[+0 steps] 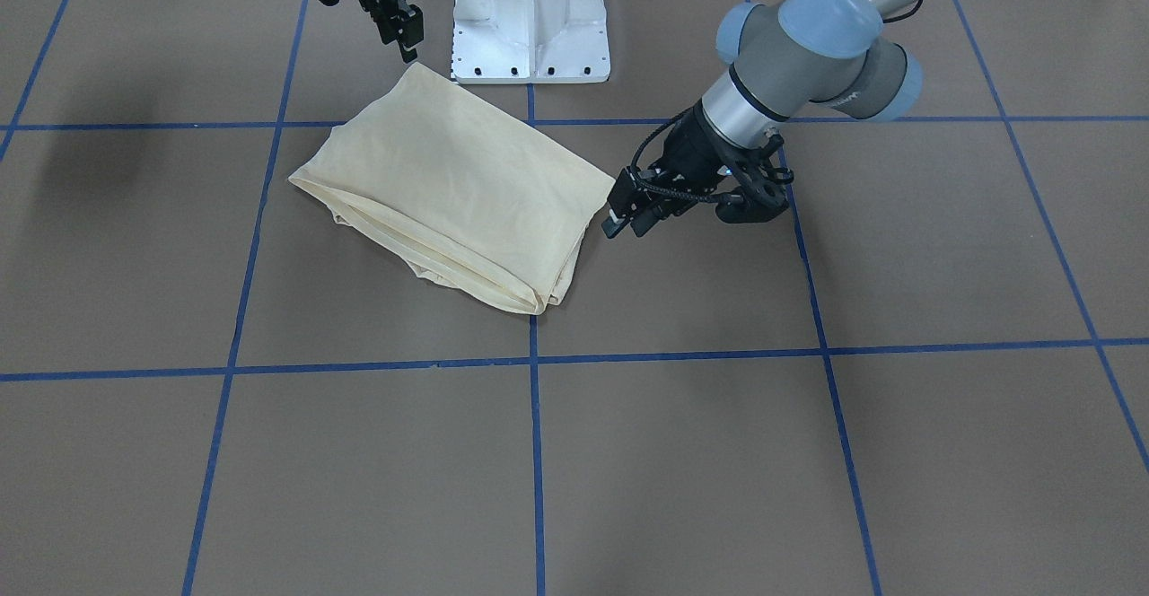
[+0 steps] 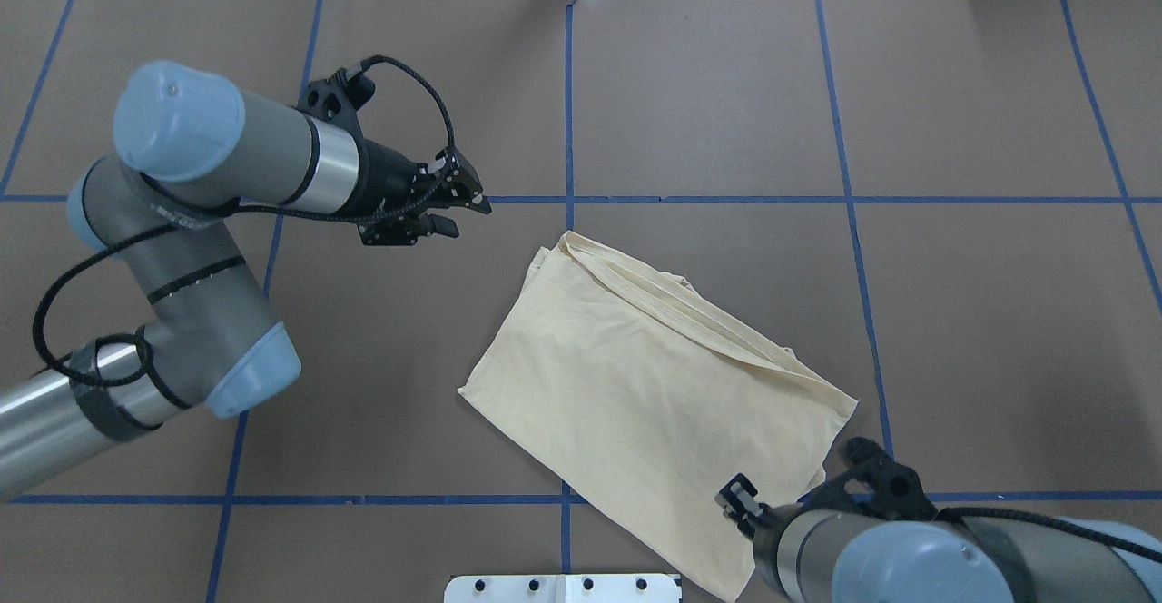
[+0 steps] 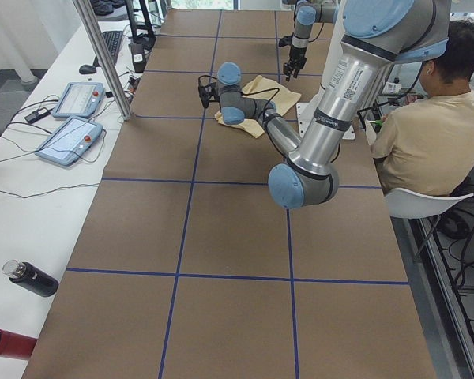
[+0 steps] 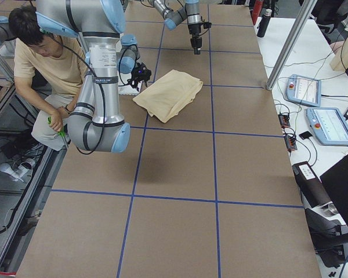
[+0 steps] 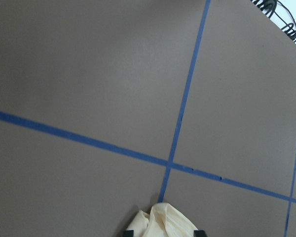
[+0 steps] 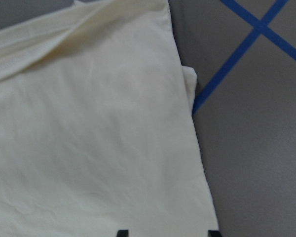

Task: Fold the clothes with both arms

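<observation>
The clothes are one pale cream-yellow shirt (image 1: pixel 449 183) (image 2: pixel 635 376), folded into a rough rectangle that lies slanted on the brown table, with layered hems along one long edge. My left gripper (image 1: pixel 626 223) (image 2: pixel 467 215) is open just off the shirt's corner, holding nothing; in the left wrist view that corner (image 5: pixel 163 222) shows between its spread fingertips. My right gripper (image 1: pixel 408 35) (image 2: pixel 735 499) is open over the shirt's opposite corner near the base. The right wrist view is mostly filled with plain fabric (image 6: pixel 89 138). No print shows.
The white pedestal base (image 1: pixel 530 21) stands just behind the shirt. Blue tape lines (image 1: pixel 536 358) grid the table. A seated person (image 3: pixel 426 134) is beside the robot. Two teach pendants (image 4: pixel 327 124) and bottles (image 3: pixel 31 278) lie on the side bench.
</observation>
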